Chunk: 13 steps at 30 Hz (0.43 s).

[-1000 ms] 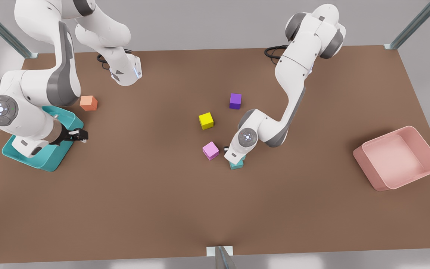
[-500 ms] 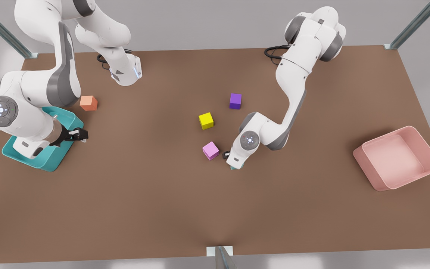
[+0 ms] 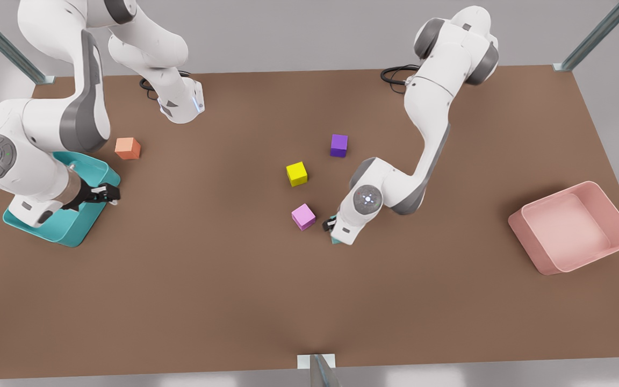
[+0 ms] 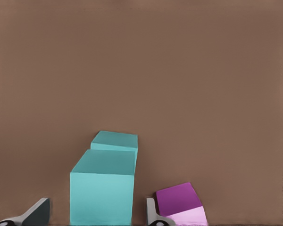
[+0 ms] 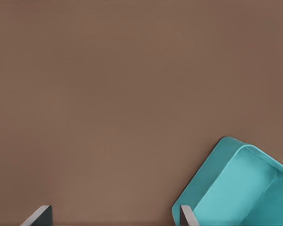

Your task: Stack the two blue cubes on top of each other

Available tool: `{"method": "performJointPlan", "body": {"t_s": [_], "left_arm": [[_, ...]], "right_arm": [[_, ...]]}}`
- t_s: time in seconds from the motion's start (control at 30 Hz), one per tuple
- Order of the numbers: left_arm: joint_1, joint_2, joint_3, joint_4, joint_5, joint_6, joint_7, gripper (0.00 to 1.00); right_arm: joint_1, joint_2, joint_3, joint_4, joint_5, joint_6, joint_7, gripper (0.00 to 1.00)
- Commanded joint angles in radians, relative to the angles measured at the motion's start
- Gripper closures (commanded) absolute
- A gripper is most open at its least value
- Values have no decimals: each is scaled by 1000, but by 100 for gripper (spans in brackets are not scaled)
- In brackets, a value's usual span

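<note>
1. At the left of the front view, the right gripper (image 3: pixel 109 193) is waiting over the near rim of the teal bin (image 3: pixel 81 231). Its fingers are standing apart with nothing between them. Its arm is drifting slightly toward the frame's left edge compared with a second ago, which is doing nothing for the stack.
2. Just right of centre, the left gripper (image 3: pixel 332 223) is sitting beside the pink cube (image 3: pixel 303 216). A second ago you were seeing a blue cube plainly beneath it. Now the wrist is covering all but a teal sliver, and the gripper has probably just let go of the upper blue cube.
3. In the left wrist view, the near blue cube (image 4: pixel 104 188) is lying between the parted fingers, with a gap showing on each side. The second blue cube (image 4: pixel 115 140) is showing right behind it. They are stacked, with the near one on top.
</note>
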Motion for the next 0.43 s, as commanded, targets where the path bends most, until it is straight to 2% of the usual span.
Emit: {"method": "performJointPlan", "body": {"t_s": [0.0,0.03,0.07,0.13,0.17,0.2,0.23,0.27,0.4], "left_arm": [[38,-20,3,156,1,-412,-30,0],[88,-20,3,265,1,-564,-22,0],[183,-47,0,309,1,-653,63,0],[346,-109,3,309,89,-672,354,0],[467,-152,-51,302,87,-710,499,0],[470,-184,-43,288,101,-758,608,0],[461,-369,1,17,117,-608,704,0],[426,-417,47,6,87,-609,706,0],[421,-425,55,13,52,-698,706,0]], "right_arm": [[2,-1,-1,1,1,0,-4,0],[2,0,-2,1,2,0,-7,0],[2,0,-2,1,2,0,-10,0],[2,-1,-2,1,2,0,-8,0],[2,-1,-2,1,-1,0,-5,0],[2,-1,-2,1,-1,0,-4,0],[2,-1,-2,1,-1,0,-2,0],[3,-1,-2,1,-1,0,-2,0],[3,0,-2,0,-5,0,-5,0]]}}
